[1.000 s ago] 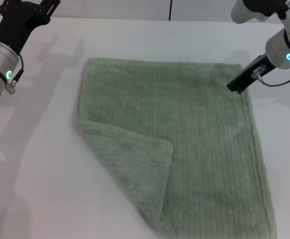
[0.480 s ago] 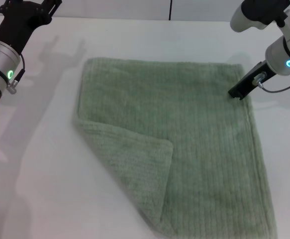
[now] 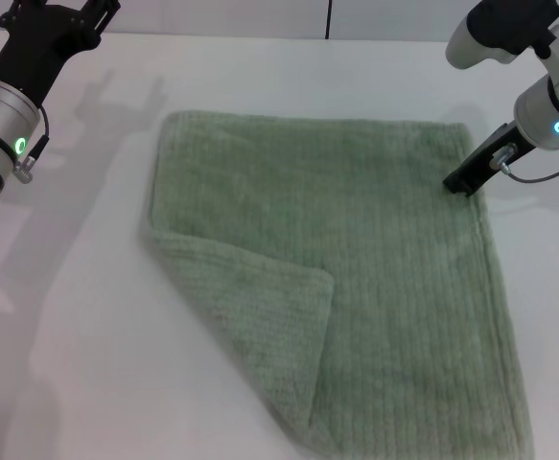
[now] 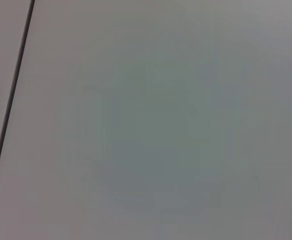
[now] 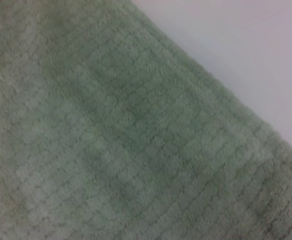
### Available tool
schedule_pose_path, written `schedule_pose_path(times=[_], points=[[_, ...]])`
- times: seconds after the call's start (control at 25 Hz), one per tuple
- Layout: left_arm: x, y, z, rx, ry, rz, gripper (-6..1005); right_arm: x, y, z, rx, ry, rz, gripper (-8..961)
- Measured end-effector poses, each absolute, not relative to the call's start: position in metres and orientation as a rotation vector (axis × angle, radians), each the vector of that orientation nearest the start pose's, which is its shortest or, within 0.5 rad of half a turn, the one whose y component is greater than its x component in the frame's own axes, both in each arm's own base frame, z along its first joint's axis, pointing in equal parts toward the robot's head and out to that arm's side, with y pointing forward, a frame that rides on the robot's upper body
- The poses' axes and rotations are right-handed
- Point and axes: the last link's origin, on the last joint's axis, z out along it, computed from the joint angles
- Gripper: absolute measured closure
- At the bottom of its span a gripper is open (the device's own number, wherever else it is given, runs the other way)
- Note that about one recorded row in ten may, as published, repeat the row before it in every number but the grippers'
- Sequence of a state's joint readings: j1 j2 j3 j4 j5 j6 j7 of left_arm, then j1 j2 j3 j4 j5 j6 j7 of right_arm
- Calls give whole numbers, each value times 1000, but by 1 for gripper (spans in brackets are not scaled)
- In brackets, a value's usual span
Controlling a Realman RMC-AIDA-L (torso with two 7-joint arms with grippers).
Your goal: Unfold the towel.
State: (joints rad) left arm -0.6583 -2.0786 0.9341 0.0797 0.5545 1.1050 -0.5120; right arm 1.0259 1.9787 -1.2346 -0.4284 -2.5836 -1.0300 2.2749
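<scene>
Towel (image 3: 356, 278) lies mid-table (image 3: 87, 364), its 7 o'clock corner folded over. Right end effector (image 3: 459, 181) sits at the 2 o'clock edge, grip impossible to tell. Left end effector (image 3: 58, 11) is parked at 10 o'clock, fingers spread.

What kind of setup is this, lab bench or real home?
Probably a lab or test bench: a bare white table with only a green towel on it, one corner folded over. The right gripper is at the towel's right edge; the left gripper is parked far left.
</scene>
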Motion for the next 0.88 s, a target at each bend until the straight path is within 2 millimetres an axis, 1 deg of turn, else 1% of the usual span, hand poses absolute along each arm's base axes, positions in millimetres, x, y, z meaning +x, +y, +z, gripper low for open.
schedule_pose_path(times=[0.48,0.6,0.64,0.8,0.84,0.88], points=[[-277,400,6,-1674,-632,-957,215,219,442,-31,-2533,809,-555,941],[-260,402,3,-1835,-635,-1024,215,219,443,-30,-2530,808,-555,940],[-260,402,3,-1835,-635,-1024,215,219,443,-30,-2530,808,-555,940],[-241,402,7,-2052,-615,-1034,214,220,442,-30,-2530,810,-557,939],[-233,401,9,-2144,-609,-1017,214,220,442,-30,-2530,810,-557,939],[-233,401,9,-2144,-609,-1017,214,220,442,-30,-2530,810,-558,939]])
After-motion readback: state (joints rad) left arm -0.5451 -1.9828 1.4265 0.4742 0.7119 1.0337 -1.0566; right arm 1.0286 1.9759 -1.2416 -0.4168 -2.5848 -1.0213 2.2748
